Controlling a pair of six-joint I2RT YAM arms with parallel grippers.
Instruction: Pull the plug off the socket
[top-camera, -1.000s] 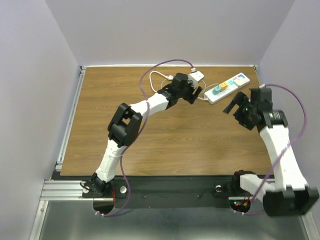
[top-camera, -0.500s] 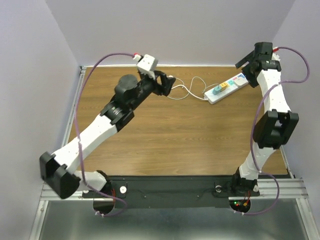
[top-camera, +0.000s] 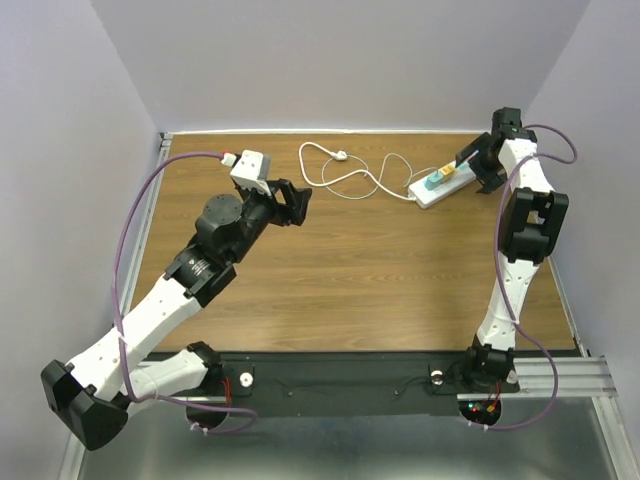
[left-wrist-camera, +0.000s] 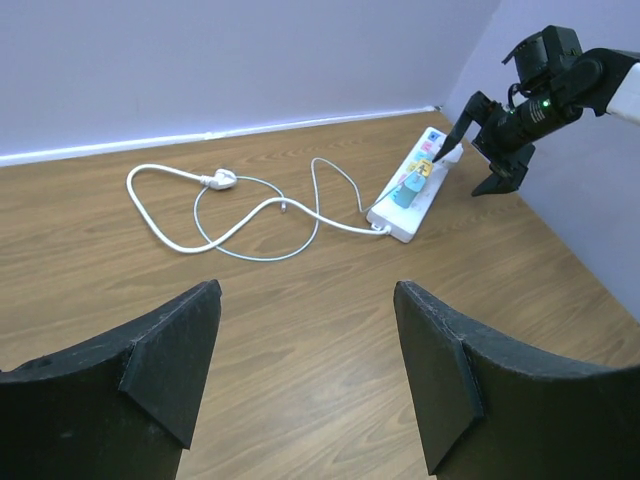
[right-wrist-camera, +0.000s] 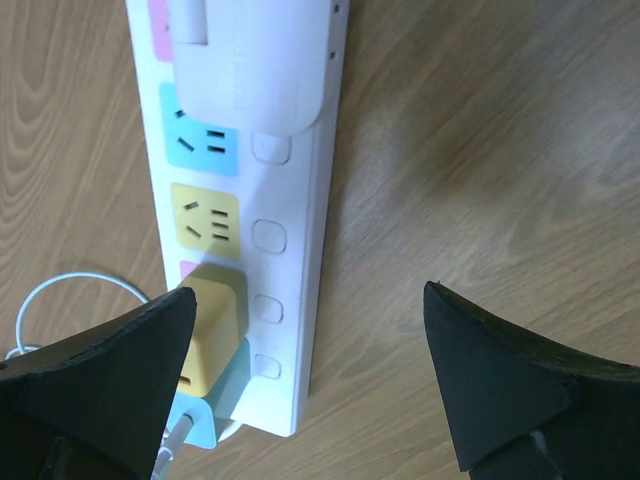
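Lowered from its earlier height, the right gripper (right-wrist-camera: 309, 290) hovers wide open over the power strip (right-wrist-camera: 305, 200), which lies at two o'clock on the table (top-camera: 350, 290). A yellow plug (right-wrist-camera: 212, 318) sits at the gripper's seven o'clock, off-centre. The left gripper (left-wrist-camera: 307, 290), open too, waits well apart. Closing here could grab the strip itself and drag it, unpinned.

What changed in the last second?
The left gripper pulled back left from the power strip, open and empty. The right gripper swung out to the strip's far end, then down over it, open. The strip, its yellow plug and white cord stayed put.
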